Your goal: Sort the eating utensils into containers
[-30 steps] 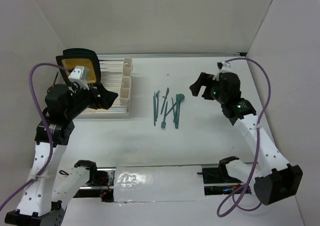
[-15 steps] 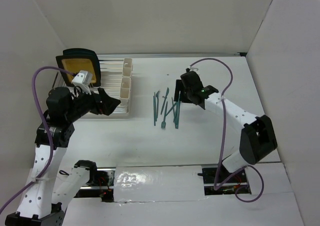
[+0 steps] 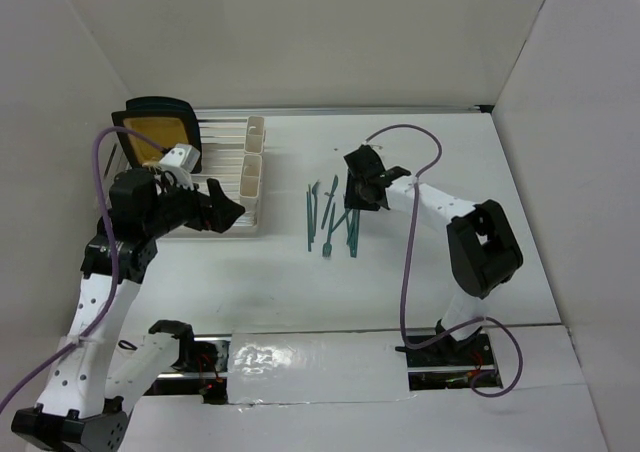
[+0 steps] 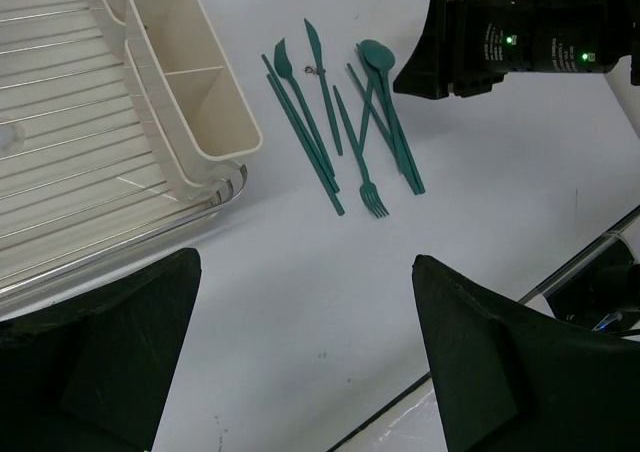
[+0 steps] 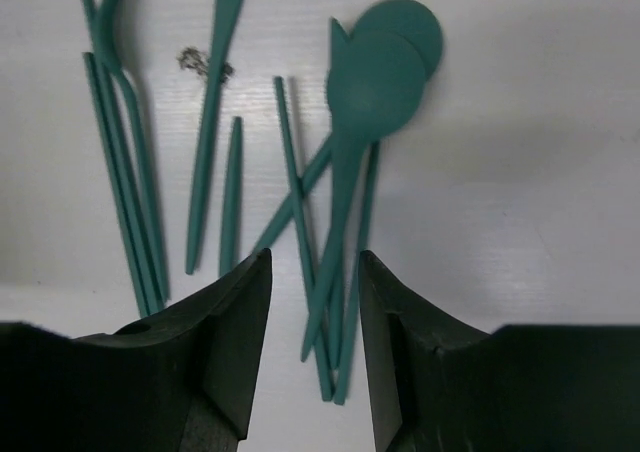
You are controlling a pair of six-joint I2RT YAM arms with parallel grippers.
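– Mid-bench, right of the rack [image 4: 60, 122]: utensils [image 4: 375, 57] all loose, the right-hand ones in a crossed pile, the left ones side by side, none in the cups [image 3: 252, 177] yet. Hands?

– Low over the pile's right side sits the right hand [image 5: 313, 272], fingers narrowly apart, spoon handles running into the gap. No contact visible, so it isn't pinching anything I can confirm. Spread wide and empty, the left hand [image 4: 305, 262] hovers above the bench [image 3: 420, 272] by the rack's near-right corner.

– Risks?

– Two spoons [image 5: 375, 82] lie bowl on bowl, with a thin handle crossing under them. A pinch there likely takes two or three pieces at once, and mixed types end up in one compartment. Handles are slim and flat on the bench, so fingers could skid over them, or a piece could swivel and drop on the lift. Cup openings are narrow, so a tilted piece may catch a rim and fall into the rack.

– Counts?

– Two spoons. One fork [image 4: 375, 204] with clear tines; a bent head at the pile's left, can't tell its type. One sure knife [image 5: 225, 12]. The rest are bare handles, untypable. Total about ten; overlaps block an exact count. Two cups in a row at the rack's right edge, the nearer split into two compartments. One rack. Two plate-like pieces at its far-left end.
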